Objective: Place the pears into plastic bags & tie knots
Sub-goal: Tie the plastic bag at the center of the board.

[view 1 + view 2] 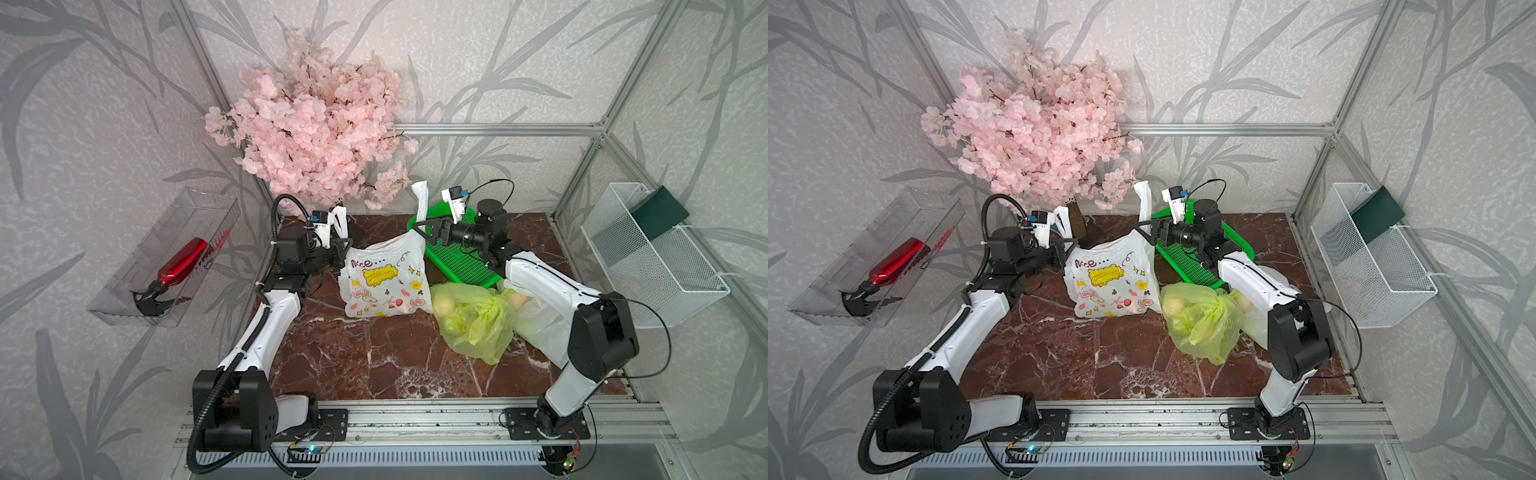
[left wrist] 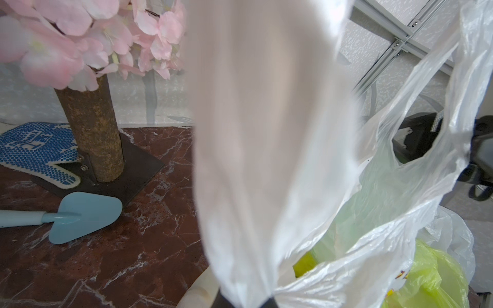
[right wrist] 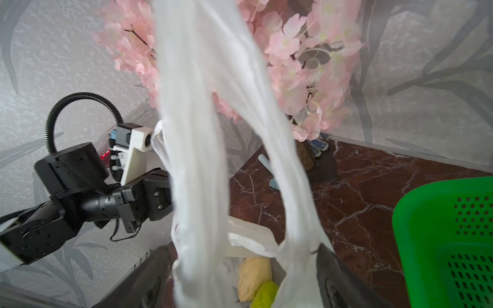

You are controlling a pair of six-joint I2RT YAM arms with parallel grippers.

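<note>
Grey leaf-patterned wallpaper (image 1: 498,62) lined the walls behind an aluminium frame (image 1: 494,129). A red-brown marble tabletop (image 1: 374,361) lay below, with a pink blossom tree (image 1: 316,124) at the back.

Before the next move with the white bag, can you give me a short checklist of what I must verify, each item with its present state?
1. Grip of left hand on one handle of the white bag: ok, shut on it.
2. Grip of right hand on the other handle: not ok; the jaws stand open and the handle is loose between them.
3. A pear inside the white bag: ok.
4. Knot in the white bag's handles: not ok; they stand apart.
5. Knot on the yellow-green bag: cannot tell; its top looks bunched.
</note>
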